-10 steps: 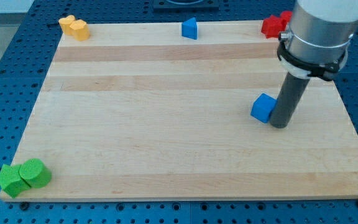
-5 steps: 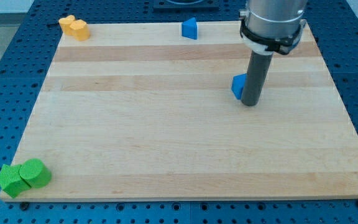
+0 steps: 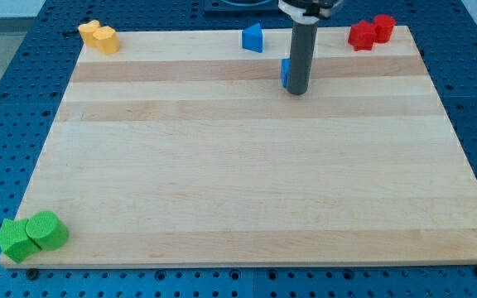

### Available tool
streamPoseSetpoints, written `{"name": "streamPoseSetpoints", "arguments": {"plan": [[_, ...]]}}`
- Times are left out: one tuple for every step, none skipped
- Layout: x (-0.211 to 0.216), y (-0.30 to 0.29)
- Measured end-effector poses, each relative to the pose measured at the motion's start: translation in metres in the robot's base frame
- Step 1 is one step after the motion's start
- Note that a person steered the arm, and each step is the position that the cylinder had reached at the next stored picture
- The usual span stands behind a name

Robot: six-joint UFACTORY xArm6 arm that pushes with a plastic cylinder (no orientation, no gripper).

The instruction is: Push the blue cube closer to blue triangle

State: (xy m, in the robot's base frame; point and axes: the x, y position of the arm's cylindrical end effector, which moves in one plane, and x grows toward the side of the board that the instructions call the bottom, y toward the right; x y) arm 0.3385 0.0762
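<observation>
The blue cube (image 3: 286, 73) sits near the view's top centre of the wooden board, mostly hidden behind my rod; only its left sliver shows. My tip (image 3: 297, 92) touches the cube from its right and lower side. The blue triangle (image 3: 252, 38) stands at the board's top edge, a short way up and to the left of the cube.
Two red blocks (image 3: 369, 32) sit at the board's top right corner. Two yellow blocks (image 3: 98, 36) sit at the top left corner. Two green blocks (image 3: 30, 235) sit at the bottom left corner. The board's edge (image 3: 247, 264) borders a blue pegboard.
My tip has moved up and to the left across the board, pushing the blue cube with it from the right middle toward the blue triangle.
</observation>
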Motion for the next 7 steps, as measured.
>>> {"name": "streamPoseSetpoints", "arguments": {"plan": [[-0.02,0.0],[-0.036,0.0],[-0.05,0.0],[-0.062,0.0],[-0.073,0.0],[-0.081,0.0],[-0.082,0.0]]}}
